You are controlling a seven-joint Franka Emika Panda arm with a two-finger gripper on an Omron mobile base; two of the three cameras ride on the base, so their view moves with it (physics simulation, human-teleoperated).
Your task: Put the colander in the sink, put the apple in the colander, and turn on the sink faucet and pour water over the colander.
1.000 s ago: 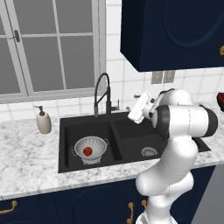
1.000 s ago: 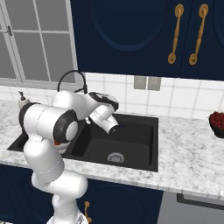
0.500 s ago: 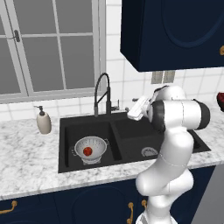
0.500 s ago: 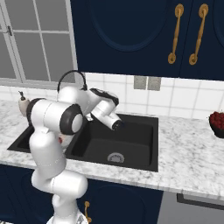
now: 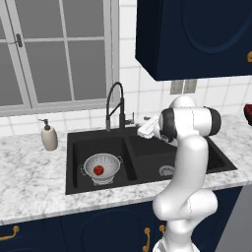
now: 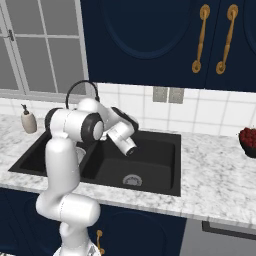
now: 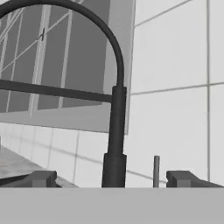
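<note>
The black double sink [image 5: 75, 147] holds the silvery colander [image 5: 109, 162] in its left basin, and the red apple [image 5: 98, 170] lies inside it. The tall black gooseneck sink faucet [image 5: 114, 104] stands behind the divider. No water shows at its spout. My gripper [image 5: 141, 131] hovers over the right basin just right of the faucet base, open and empty. In the hand view the gripper [image 7: 113, 179] faces the faucet stem [image 7: 116, 131], with the thin lever rod [image 7: 156, 171] just right of it, both seen between the fingertips [image 7: 42, 178].
A white soap dispenser [image 5: 48, 138] stands on the marble counter left of the sink. A bowl of red fruit [image 6: 248, 139] sits at the far right. Dark upper cabinets [image 5: 197, 34] hang above, and a window [image 5: 59, 54] is behind the faucet.
The hand has moved a little left and closer to the faucet base, with the elbow swinging in above the right basin. The jaws stay open; colander and apple have not moved.
</note>
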